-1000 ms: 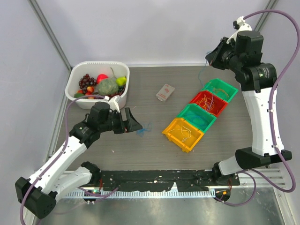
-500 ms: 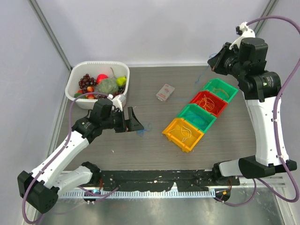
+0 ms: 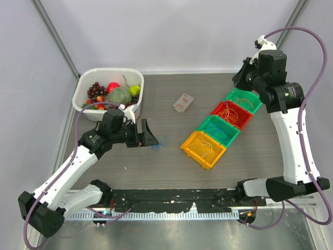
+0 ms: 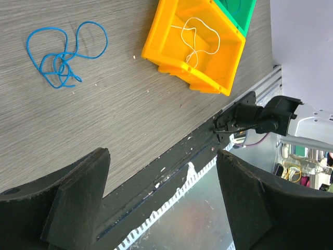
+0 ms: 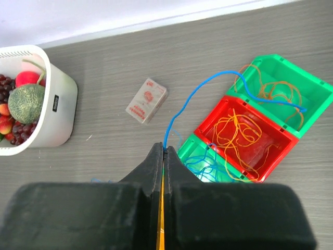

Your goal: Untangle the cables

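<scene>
My right gripper (image 5: 164,150) is shut on the end of a thin blue cable (image 5: 209,82). The cable arcs away from the fingertips and trails over the far green bin (image 5: 307,83), which holds orange-yellow cables. In the top view this gripper (image 3: 237,78) hangs high above the back of the bin row. My left gripper (image 4: 162,159) is open and empty, and it also shows in the top view (image 3: 149,134). It hovers well above and near a loose blue cable (image 4: 63,56) lying looped on the table (image 3: 160,144). A white cable (image 4: 195,39) lies in the yellow bin (image 4: 171,62).
Four bins stand in a diagonal row: yellow (image 3: 193,151), green (image 3: 208,125) with blue cables, red (image 3: 221,108) with orange cables, green (image 3: 248,94). A small card box (image 3: 183,102) lies mid-table. A white basket (image 3: 83,86) of fruit stands at back left.
My right gripper has come down and slightly forward over the far bins, still holding the blue cable. My left gripper has barely shifted.
</scene>
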{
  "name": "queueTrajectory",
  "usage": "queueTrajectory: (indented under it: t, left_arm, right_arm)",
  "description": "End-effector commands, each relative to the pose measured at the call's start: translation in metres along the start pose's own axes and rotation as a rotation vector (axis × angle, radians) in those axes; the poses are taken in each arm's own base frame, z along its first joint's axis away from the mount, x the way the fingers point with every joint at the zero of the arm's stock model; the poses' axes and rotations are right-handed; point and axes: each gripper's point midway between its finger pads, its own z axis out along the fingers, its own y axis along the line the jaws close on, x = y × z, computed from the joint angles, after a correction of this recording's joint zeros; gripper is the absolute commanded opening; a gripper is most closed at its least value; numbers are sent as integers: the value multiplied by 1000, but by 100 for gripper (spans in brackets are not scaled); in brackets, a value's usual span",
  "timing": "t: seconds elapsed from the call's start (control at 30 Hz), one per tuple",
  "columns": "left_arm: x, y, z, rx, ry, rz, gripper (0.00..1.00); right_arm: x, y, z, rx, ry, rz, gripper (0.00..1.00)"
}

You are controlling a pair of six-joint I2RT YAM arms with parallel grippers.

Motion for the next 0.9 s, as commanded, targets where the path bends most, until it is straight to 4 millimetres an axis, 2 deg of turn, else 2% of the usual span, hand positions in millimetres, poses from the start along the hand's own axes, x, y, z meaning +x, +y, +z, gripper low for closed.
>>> queueTrajectory:
  t: [0.0,0.03,0.1,0.2,0.4,0.57,0.6,0.63,0.67,0.7,0.73,0.77,0.83,0.87]
  left_arm:
    - [-8,-11,-7,36,-20,33,87]
    - [-9,-12,-7,36,-21,34,87]
    - [-9,-12,-6,36,-17,33,87]
    - [-9,-11,-4,32,-12,33,87]
    - [-7,-7,-4,16,-5,32,87]
    - [-5,-5,-3,8,2,23,86]
    - [-5,-4,-3,4,2,19,86]
    - [-4,-3,-3,3,3,19,86]
    - [-5,-3,-3,0,2,15,86]
    - [-4,-2,-3,-3,3,10,86]
    - [-4,-2,-3,-3,1,8,86]
    - [-3,-1,-3,-6,0,6,86]
    - [-4,0,-3,-13,-3,1,86]
    - [-3,1,-3,-17,0,-1,86]
  right_arm:
    - [-37,0,-36,11,-124,-28,1]
    - [-44,2,-42,2,-143,-23,1]
    - [-43,5,-45,-11,-138,-16,1]
    - [-37,8,-46,-32,-113,-5,1]
    - [-29,1,-58,-6,-99,-13,1]
    - [-14,-4,-51,4,-69,-21,1]
    - [-2,-8,-45,14,-45,-27,1]
    - [1,-9,-39,14,-49,-29,1]
    - [20,-15,-29,24,-8,-24,1]
    - [21,-13,-22,11,-23,-17,1]
    - [43,-17,-10,14,24,-7,1]
    - [44,-15,-3,2,13,4,1]
    - [75,-20,20,3,75,24,1]
    - [78,-18,26,-11,76,27,1]
